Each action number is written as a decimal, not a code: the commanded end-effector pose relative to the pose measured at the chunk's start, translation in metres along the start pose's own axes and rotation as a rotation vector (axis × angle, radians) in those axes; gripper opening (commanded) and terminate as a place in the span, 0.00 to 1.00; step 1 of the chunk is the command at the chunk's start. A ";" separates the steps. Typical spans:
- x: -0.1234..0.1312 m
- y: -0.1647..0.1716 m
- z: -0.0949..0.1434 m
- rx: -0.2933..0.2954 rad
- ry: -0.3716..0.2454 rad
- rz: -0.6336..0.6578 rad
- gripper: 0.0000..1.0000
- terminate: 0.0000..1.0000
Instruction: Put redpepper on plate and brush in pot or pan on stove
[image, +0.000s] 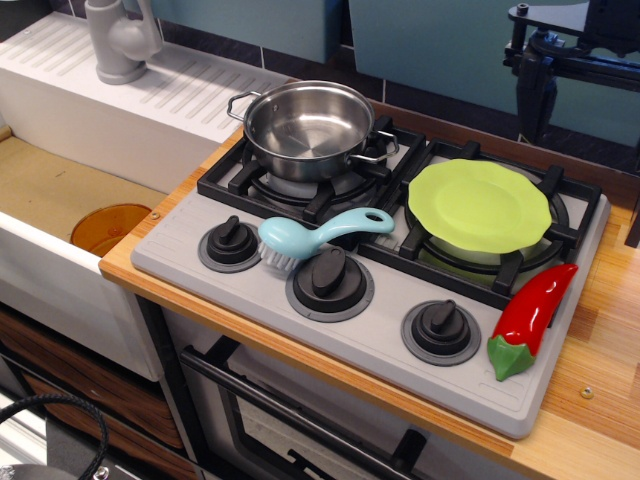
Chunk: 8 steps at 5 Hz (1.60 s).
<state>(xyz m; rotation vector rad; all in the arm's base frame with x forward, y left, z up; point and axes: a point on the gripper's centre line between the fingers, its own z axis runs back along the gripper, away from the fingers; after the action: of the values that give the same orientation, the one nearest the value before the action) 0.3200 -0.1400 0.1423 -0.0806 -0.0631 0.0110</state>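
Four task items sit on the stove, none moved to goal. Pot is on the back-left burner grate, upright, empty, steel inside visible, two side handles. Plate lies flat on the right burner grate, lime green, nothing on it. Brush lies on the grey front panel between the left knob and middle knob, bristle head down-left, touching or just beside both knobs, looped handle end pointing right toward the plate, over the edge of the grate. It is not in the pot. Redpepper lies at the stove's front-right corner, just right of the third knob, green stem cap toward the near edge, red tip pointing up-right near the plate's rim but not on it; touching the plate or not, can't tell.

Robot arm is only partly in frame at top right, dark metal parts above the back of the desk, well apart from all items. Jaws not clearly visible; can't tell how wide they are, nothing seen held.

Left of the stove: white sink with grey faucet and an orange drain disc. Oven door handle below the stove front.
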 end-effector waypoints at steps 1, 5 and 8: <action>0.000 0.000 0.000 0.000 0.000 0.000 1.00 0.00; -0.033 -0.002 -0.072 0.043 -0.158 0.034 1.00 0.00; -0.042 0.005 -0.107 0.020 -0.214 0.024 1.00 0.00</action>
<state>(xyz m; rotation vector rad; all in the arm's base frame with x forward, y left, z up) 0.2787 -0.1451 0.0241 -0.0465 -0.2489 0.0416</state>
